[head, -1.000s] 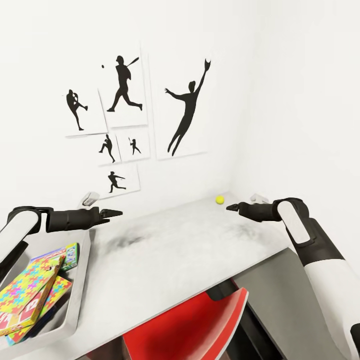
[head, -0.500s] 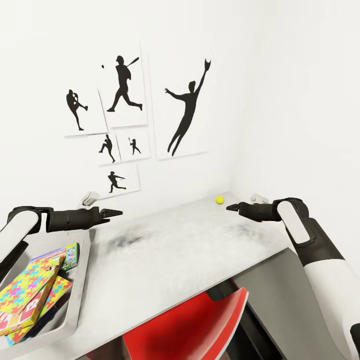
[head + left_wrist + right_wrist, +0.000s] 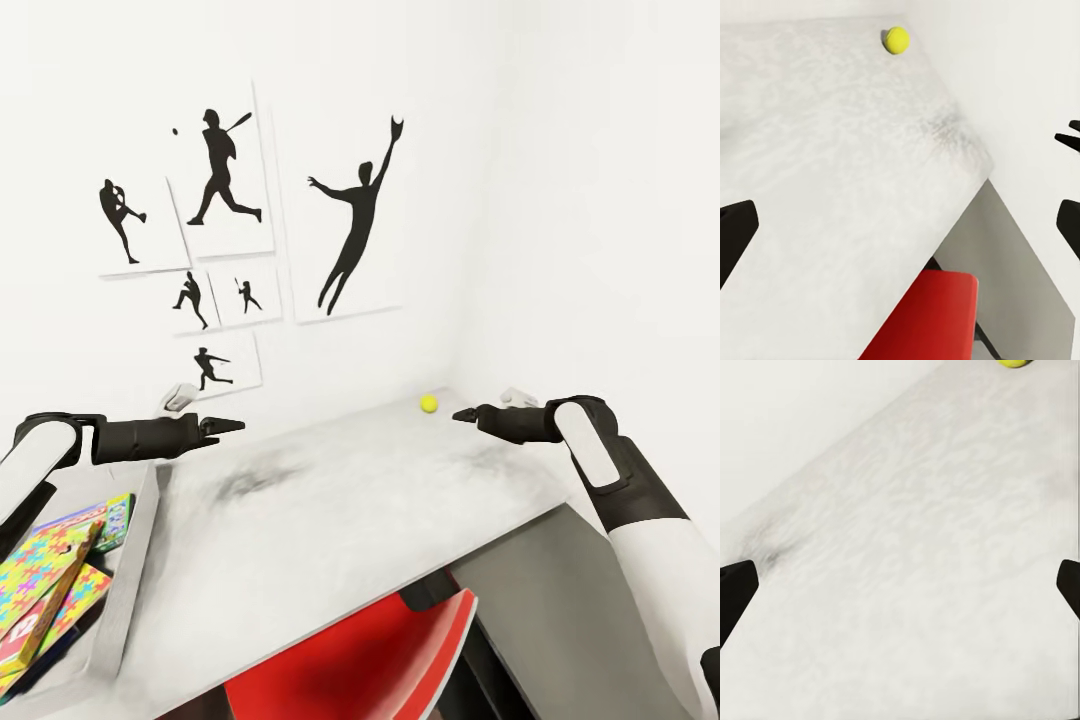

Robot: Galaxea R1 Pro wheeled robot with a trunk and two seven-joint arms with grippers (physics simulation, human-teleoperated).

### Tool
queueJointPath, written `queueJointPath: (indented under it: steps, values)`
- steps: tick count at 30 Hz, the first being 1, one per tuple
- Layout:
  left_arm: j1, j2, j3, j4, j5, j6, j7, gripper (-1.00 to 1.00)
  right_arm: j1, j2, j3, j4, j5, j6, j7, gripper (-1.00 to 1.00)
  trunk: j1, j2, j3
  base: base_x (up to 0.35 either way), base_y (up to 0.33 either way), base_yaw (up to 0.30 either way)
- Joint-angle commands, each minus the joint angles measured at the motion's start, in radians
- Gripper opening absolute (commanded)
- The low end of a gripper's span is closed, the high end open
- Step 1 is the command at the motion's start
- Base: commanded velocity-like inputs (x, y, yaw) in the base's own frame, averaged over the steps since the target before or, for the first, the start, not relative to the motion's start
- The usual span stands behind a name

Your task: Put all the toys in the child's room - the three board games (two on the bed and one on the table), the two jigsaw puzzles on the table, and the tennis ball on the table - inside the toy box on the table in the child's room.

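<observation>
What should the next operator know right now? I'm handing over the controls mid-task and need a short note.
Left gripper: open, holding nothing, held over the table's left part beside the toy box.
Right gripper: looks open in its wrist view, holding nothing, still well away from the tennis ball.
Tennis ball: on the table in the far corner by the wall, untouched.
Toy box: at the table's left edge, with jigsaw puzzles and other flat boxes stacked inside; I cannot count the board games.
Done: flat toys are in the box.
Left: grasp the ball, probably with the right gripper, and drop it in the box.
</observation>
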Motion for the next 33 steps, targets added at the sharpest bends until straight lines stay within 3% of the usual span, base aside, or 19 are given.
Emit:
queueJointPath:
  steps: [1,12,33]
  values:
    - [-0.001,0.001,-0.001,0.0,0.0,0.001,-0.001,1.0,-0.001,-0.001,0.002,-0.001,-0.006,0.002,-0.007,1.0,0.001,-0.002,-0.002,0.035,-0.043,0.0]
    - [-0.001,0.001,0.001,0.0,0.0,0.001,-0.002,1.0,0.0,0.001,0.003,-0.001,-0.006,0.001,-0.007,1.0,0.001,-0.002,-0.001,0.053,0.019,0.028]
    - [-0.001,0.001,0.005,0.0,0.0,0.001,-0.002,1.0,0.0,-0.004,0.002,-0.001,-0.006,0.0,-0.008,1.0,0.001,-0.002,0.015,0.053,0.015,0.242]
